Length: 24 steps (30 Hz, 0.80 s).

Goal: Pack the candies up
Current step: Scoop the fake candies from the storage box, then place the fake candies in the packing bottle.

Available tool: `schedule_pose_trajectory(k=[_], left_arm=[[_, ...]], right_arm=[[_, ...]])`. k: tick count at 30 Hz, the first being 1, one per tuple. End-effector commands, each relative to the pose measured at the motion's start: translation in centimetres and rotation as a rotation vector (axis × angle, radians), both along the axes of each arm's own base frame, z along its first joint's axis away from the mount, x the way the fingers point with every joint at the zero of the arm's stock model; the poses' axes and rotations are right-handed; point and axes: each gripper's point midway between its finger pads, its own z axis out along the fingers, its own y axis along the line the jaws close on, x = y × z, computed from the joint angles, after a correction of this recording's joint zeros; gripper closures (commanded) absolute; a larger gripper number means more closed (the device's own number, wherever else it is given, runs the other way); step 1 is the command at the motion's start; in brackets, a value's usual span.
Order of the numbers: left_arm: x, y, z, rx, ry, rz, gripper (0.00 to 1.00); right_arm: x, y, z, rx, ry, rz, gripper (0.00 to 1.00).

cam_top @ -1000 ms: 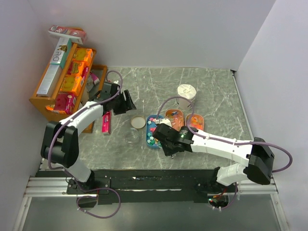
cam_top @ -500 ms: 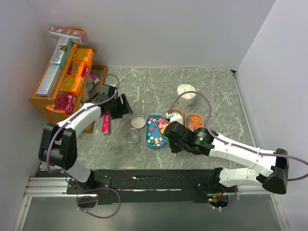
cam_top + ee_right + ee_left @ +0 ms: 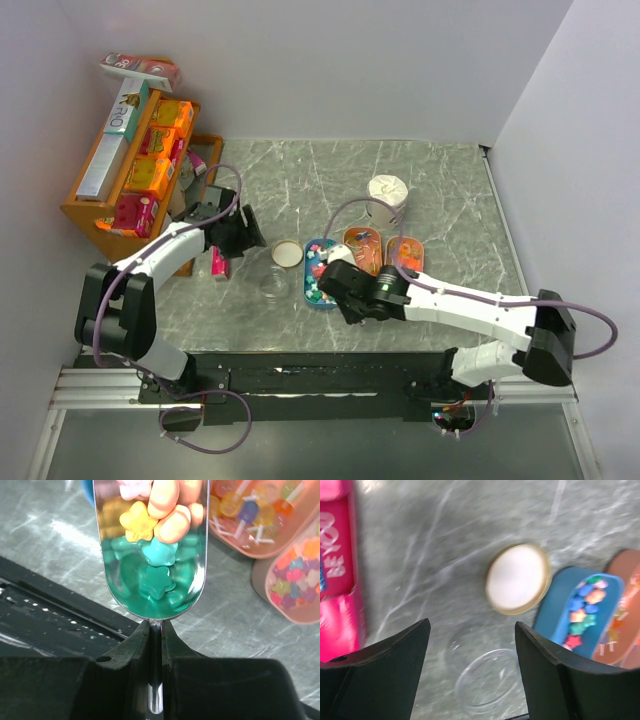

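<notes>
My right gripper is shut on the handle of a metal scoop that holds several star candies, green, yellow and orange. In the top view this gripper is at the blue tray of mixed candies. A clear empty jar stands left of the tray, its round lid lying beside it. My left gripper is open, its jaws wide apart behind and left of the jar, with the lid and blue tray beyond. In the top view the left gripper is left of the lid.
Two orange trays of other sweets lie right of the blue tray. A white cup stands behind them. A flat pink packet lies left of the jar. A wooden rack with orange boxes fills the far left corner.
My right gripper swung out over the trays and came back to the blue tray with the scoop. My left gripper moved down and toward the jar.
</notes>
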Motion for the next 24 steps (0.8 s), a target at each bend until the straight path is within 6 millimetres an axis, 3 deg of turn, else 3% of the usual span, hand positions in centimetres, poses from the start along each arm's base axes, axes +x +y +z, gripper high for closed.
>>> schedule_pose_trajectory(k=[1, 6, 11, 24], left_arm=[[-1.0, 1.2, -0.4, -0.003, 0.024, 0.074, 0.25], [-1.5, 1.0, -1.2, -0.028, 0.037, 0.079, 0.25], [-2.0, 0.5, -1.8, -0.062, 0.043, 0.066, 0.26], [-3.9, 0.1, -4.1, -0.123, 0.143, 0.162, 0.28]], right_arm=[[0.7, 3.3, 3.1, 0.033, -0.056, 0.069, 1.0], [-0.6, 6.7, 4.5, 0.063, -0.033, 0.152, 1.0], [-1.6, 9.1, 4.2, 0.051, 0.018, 0.209, 1.0], [-3.0, 12.0, 2.2, -0.002, 0.153, 0.313, 1.0]])
